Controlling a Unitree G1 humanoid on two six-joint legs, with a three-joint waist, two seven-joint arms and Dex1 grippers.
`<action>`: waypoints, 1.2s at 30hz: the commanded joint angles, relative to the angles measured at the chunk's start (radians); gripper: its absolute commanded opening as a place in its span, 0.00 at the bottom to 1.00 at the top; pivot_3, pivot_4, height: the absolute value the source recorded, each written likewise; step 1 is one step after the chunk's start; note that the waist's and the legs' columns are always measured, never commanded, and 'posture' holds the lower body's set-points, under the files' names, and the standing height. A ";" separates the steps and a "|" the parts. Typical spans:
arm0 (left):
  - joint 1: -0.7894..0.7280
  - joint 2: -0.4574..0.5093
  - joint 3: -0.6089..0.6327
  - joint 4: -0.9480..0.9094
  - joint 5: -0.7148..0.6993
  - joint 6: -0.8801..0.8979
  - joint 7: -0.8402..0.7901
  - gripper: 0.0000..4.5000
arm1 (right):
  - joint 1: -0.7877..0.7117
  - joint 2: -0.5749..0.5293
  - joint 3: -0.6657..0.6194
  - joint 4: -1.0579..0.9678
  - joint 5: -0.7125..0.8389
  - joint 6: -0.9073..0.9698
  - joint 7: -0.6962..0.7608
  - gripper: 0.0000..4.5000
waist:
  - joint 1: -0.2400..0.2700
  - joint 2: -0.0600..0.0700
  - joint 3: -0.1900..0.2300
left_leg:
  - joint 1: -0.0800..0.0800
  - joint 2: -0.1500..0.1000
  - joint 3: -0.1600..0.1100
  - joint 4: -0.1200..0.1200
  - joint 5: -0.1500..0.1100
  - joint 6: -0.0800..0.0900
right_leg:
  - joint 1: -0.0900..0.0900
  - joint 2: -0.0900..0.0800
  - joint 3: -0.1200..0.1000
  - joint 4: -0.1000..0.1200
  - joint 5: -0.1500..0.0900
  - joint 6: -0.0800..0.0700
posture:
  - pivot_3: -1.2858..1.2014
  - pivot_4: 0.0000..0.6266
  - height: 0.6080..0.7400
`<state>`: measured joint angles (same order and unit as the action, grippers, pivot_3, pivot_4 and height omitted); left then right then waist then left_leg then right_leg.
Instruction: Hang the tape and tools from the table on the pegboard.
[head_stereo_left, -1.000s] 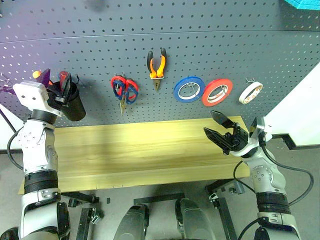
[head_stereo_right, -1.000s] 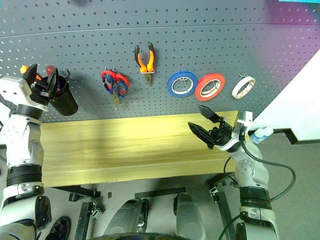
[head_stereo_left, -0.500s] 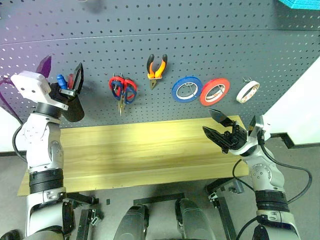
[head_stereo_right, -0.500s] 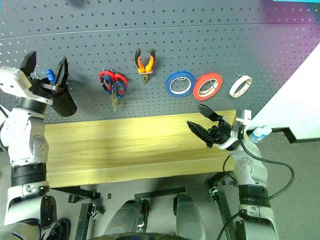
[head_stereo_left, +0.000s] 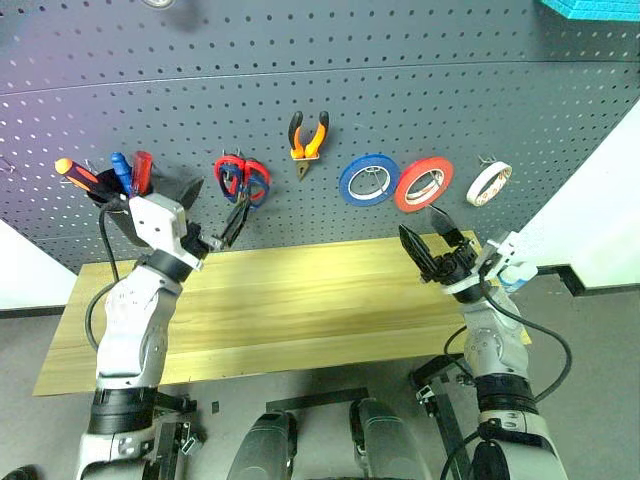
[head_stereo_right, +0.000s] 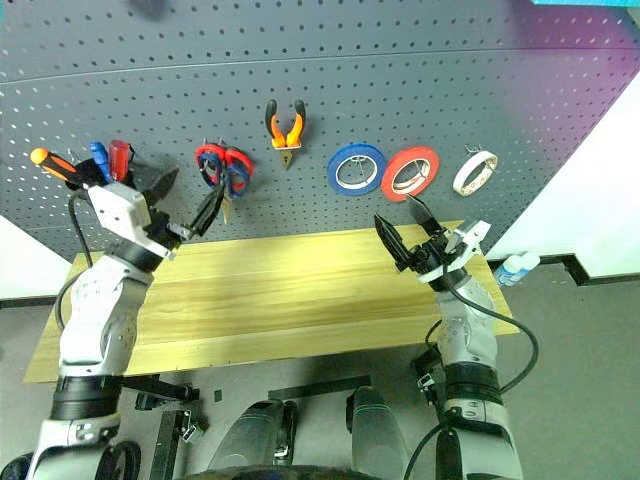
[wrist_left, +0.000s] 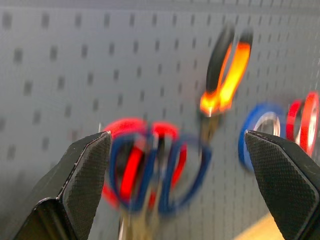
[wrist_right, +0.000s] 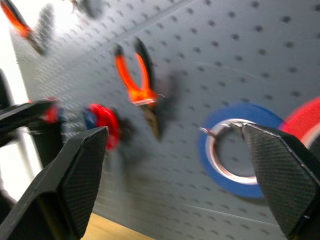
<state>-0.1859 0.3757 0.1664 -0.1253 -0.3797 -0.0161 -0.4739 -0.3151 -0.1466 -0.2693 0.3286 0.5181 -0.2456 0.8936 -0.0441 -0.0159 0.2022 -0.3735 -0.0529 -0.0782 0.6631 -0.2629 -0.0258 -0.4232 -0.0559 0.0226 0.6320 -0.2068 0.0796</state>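
We see a black cup holder (head_stereo_left: 120, 215) at the left of the pegboard (head_stereo_left: 400, 90), holding an orange-handled screwdriver (head_stereo_left: 75, 172), a blue one (head_stereo_left: 121, 168) and the red-handled screwdriver (head_stereo_left: 142, 170). The dark-handled scissors (head_stereo_left: 256, 187) share a hook with red scissors (head_stereo_left: 228, 172); pliers (head_stereo_left: 308, 140) and whitish tape (head_stereo_left: 488, 183) hang to their right. Our left gripper (head_stereo_left: 211, 215) and right gripper (head_stereo_left: 428, 236) gape wide, empty, above the table (head_stereo_left: 300, 310).
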 joint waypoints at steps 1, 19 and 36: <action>0.064 -0.021 -0.027 -0.005 0.038 -0.062 -0.023 0.99 | 0.051 0.037 0.014 -0.025 -0.087 -0.046 -0.145 1.00 | 0.002 0.000 -0.010 | 0.000 0.000 0.000 0.000 0.000 0.000 | 0.000 0.000 0.000 -0.001 0.000 0.000 | 0.49 0.15 1.00; 0.360 -0.147 0.084 0.284 0.034 -0.279 -0.011 0.99 | 0.360 0.005 0.073 -0.172 -0.402 0.052 -0.603 1.00 | -0.002 0.007 -0.074 | 0.004 0.001 0.002 0.000 -0.001 0.000 | 0.007 0.000 0.002 -0.005 -0.006 -0.001 | 0.49 0.06 1.00; 0.371 -0.178 0.097 0.297 0.016 -0.288 0.007 0.99 | 0.365 0.014 0.111 -0.112 -0.363 -0.035 -0.585 1.00 | -0.003 0.020 -0.122 | 0.006 0.013 0.003 -0.001 -0.007 0.004 | 0.015 0.009 -0.001 -0.021 -0.005 -0.001 | 0.49 0.00 1.00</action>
<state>0.2013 0.1923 0.2533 0.1830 -0.3543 -0.2916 -0.4577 0.0747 -0.1366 -0.1581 0.2257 0.1417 -0.2629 0.3134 -0.0469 0.0040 0.0803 -0.3676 -0.0398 -0.0747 0.6626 -0.2710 -0.0236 -0.4075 -0.0464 0.0214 0.6104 -0.2122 0.0787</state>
